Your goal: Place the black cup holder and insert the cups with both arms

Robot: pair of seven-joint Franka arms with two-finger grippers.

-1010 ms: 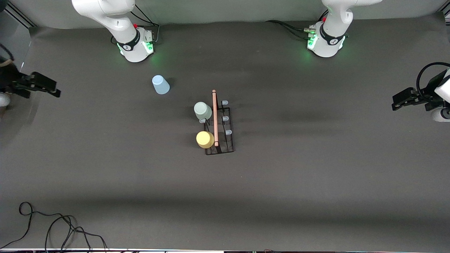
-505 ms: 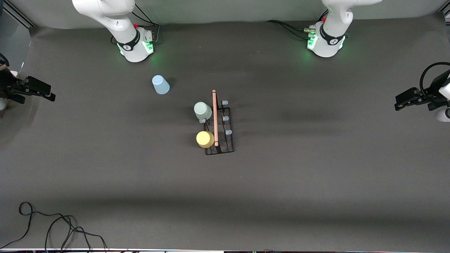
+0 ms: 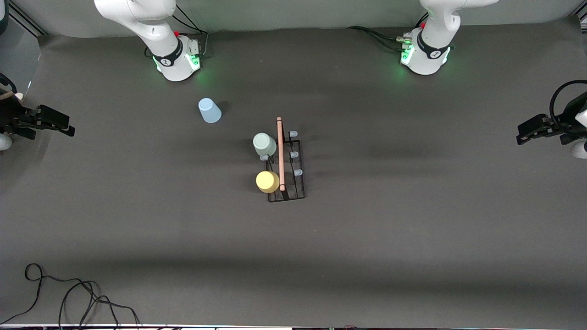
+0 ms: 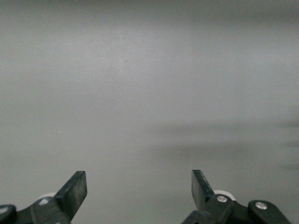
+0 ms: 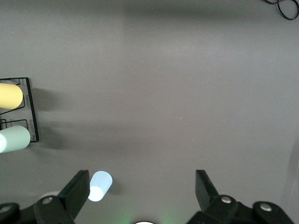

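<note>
The black cup holder (image 3: pixel 298 185) stands mid-table, its light-wood handle (image 3: pixel 280 153) on top. A mint cup (image 3: pixel 264 144) and a yellow cup (image 3: pixel 267 181) sit upside down on pegs along the side toward the right arm. The light blue cup (image 3: pixel 209 110) stands apart on the table, farther from the front camera, near the right arm's base. The right wrist view shows the light blue cup (image 5: pixel 99 185), mint cup (image 5: pixel 14 139), yellow cup (image 5: pixel 9 95) and holder (image 5: pixel 30 112). My right gripper (image 3: pixel 64 126) (image 5: pixel 141 186) hangs open and empty over its end of the table. My left gripper (image 3: pixel 527 132) (image 4: pixel 138 186) is open over bare table.
The two green-lit arm bases (image 3: pixel 176 62) (image 3: pixel 424 57) stand along the table's back edge. A loose black cable (image 3: pixel 69 293) lies at the front corner toward the right arm's end. Free pegs (image 3: pixel 294 155) line the holder's side toward the left arm.
Both grippers have shifted slightly at their ends of the table. The holder and the three cups have not moved.
</note>
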